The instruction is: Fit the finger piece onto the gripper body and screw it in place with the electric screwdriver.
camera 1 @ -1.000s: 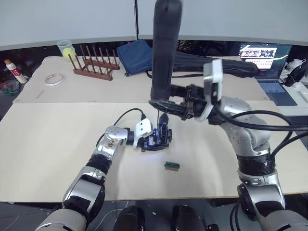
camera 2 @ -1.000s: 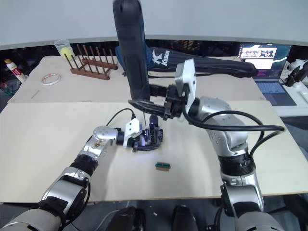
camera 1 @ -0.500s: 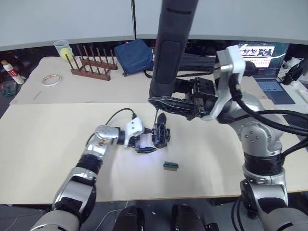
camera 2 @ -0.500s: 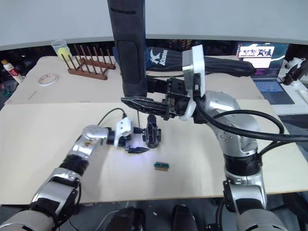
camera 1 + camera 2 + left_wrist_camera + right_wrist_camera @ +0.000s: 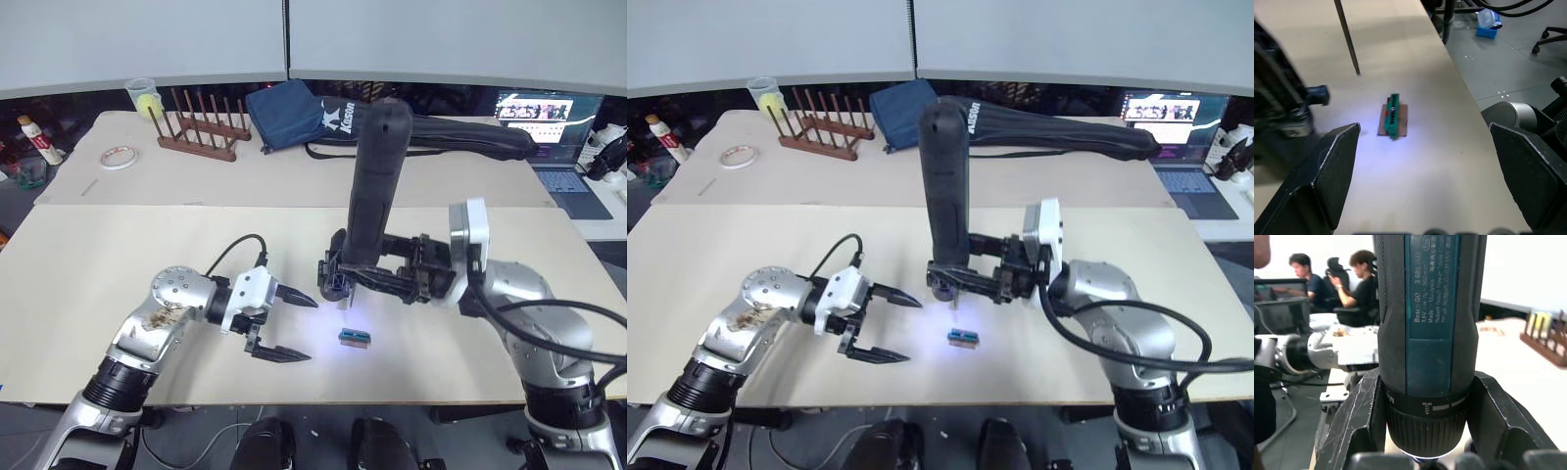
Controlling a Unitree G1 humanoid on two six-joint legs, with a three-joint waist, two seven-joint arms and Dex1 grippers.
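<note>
Right gripper [image 5: 970, 281] is clamping the upright screwdriver [image 5: 947, 186], bit above the table [image 5: 754, 235]. Left gripper [image 5: 896, 328] is hanging wide, empty, near the green block [image 5: 962, 337].

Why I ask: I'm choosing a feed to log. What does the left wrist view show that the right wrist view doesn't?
Left wrist view: the open left gripper above the table, a green block lying ahead of its fingers, and the thin bit of the screwdriver.
Right wrist view: the right gripper shut on the screwdriver's barrel with its label readable, a wooden rack and seated people behind.
Shared: the screwdriver, as the bit in one and the barrel in the other, and the table.
</note>
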